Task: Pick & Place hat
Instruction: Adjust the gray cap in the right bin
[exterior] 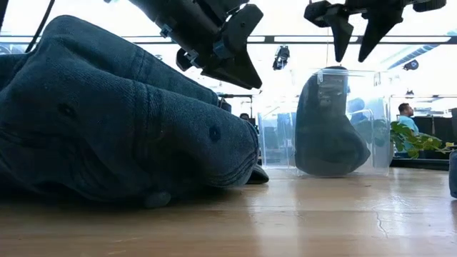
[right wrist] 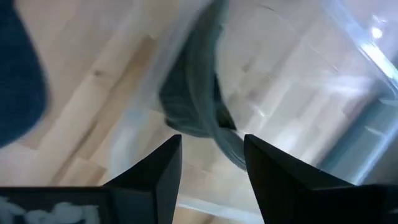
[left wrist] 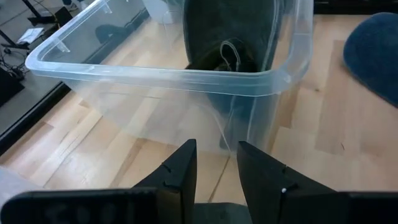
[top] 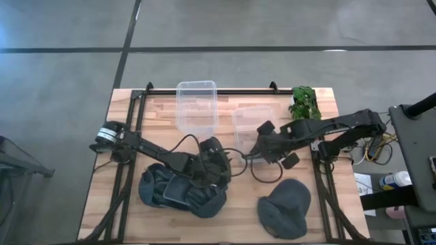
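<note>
Dark hat [exterior: 328, 128] stands on edge inside the clear bin [left wrist: 155, 78], leaning on its wall. In the high view that bin sits mid-table, just beside a second clear bin [top: 196, 102] nearer the far edge.

Right gripper [exterior: 350, 53] hangs right over the bin with its fingers partly open and nothing between them. The wrist view looks past them down onto the hat [right wrist: 193, 93]. Reads as the approach, grip about to close.

To do this well, come straight down until the fingertips straddle the hat's edge, then close. A sideways approach could clip the light bin wall or catch the hat's brim and tip it out.

Left gripper [left wrist: 216, 146] hovers above the blue denim hat [exterior: 107, 121] at the near left. Its fingers are only narrowly parted and nothing is visibly clamped.

Two hats remain on the wood — the denim one and a grey hat [top: 286, 207] at the near right. The left gripper likely needs to spread wider before it descends.
</note>
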Robot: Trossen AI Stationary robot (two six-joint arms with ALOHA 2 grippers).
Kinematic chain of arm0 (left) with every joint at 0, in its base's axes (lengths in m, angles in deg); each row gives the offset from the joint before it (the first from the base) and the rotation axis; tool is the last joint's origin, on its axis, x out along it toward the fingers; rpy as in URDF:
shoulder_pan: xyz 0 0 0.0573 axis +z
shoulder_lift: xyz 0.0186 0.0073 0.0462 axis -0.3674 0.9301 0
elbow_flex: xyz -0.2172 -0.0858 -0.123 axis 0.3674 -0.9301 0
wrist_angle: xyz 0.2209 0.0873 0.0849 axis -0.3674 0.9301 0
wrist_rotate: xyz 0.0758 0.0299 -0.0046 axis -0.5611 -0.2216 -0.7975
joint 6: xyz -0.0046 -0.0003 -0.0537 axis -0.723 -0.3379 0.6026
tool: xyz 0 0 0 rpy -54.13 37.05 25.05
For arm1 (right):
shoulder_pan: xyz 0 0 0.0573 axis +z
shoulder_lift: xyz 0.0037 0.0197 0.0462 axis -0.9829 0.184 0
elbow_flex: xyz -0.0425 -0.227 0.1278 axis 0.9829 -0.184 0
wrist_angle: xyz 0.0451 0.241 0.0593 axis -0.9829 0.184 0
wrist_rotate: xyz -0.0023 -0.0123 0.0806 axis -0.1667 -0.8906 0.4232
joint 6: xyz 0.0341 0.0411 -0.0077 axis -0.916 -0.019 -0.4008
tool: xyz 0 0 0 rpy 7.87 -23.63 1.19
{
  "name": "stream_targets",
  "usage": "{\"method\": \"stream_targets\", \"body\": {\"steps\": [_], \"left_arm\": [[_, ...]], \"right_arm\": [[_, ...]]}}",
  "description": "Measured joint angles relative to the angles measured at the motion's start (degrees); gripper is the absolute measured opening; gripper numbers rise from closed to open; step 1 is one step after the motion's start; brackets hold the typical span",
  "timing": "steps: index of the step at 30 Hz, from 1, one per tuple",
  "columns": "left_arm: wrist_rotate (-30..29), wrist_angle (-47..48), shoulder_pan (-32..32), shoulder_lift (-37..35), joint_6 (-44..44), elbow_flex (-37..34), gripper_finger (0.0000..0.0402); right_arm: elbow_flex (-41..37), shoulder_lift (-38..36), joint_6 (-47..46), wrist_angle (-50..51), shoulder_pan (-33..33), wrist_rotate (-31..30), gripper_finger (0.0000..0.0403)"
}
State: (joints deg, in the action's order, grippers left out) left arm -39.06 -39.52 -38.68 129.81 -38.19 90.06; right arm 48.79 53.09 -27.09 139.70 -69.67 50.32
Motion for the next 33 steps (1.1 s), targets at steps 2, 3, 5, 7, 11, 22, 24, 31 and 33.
{"method": "stream_targets", "body": {"steps": [2, 3, 5, 7, 11, 22, 24, 31, 33], "left_arm": [[0.0, 0.1, 0.0, 0.0, 0.2, 0.0, 0.011], [0.0, 0.1, 0.0, 0.0, 0.2, 0.0, 0.011], [0.0, 0.1, 0.0, 0.0, 0.2, 0.0, 0.011], [-0.1, 0.1, 0.0, 0.0, 0.2, 0.0, 0.011], [-0.5, 0.1, 0.0, 0.0, 0.2, 0.0, 0.011], [-0.6, 0.3, 0.0, -0.1, 1.4, -0.1, 0.011], [-0.6, 0.3, 0.0, -0.1, 1.5, -0.1, 0.011], [-0.6, 0.0, 0.1, -0.1, 0.7, -0.1, 0.011], [-0.6, -0.3, 0.3, -0.1, -0.5, -0.1, 0.011]], "right_arm": [[0.0, 1.1, 0.7, 0.0, 0.0, 0.2, 0.0172], [0.0, 1.6, 0.8, -0.3, -0.1, 0.2, 0.0173], [0.0, 2.7, 0.3, -1.8, -0.3, 0.1, 0.0171], [0.0, 3.3, -0.8, -3.0, -0.5, 0.2, 0.0162], [-0.1, 4.9, -4.0, -3.3, -0.6, 2.6, 0.0124], [-1.0, 4.7, -14.5, -4.6, -0.5, 1.8, 0.0017], [-1.0, 4.3, -18.3, -4.7, -0.5, 0.3, 0.0016], [-0.4, 3.1, -38.9, -4.0, -0.4, 0.0, 0.0015], [-0.5, 3.2, -44.4, -3.9, -0.4, 0.1, 0.0014]]}}
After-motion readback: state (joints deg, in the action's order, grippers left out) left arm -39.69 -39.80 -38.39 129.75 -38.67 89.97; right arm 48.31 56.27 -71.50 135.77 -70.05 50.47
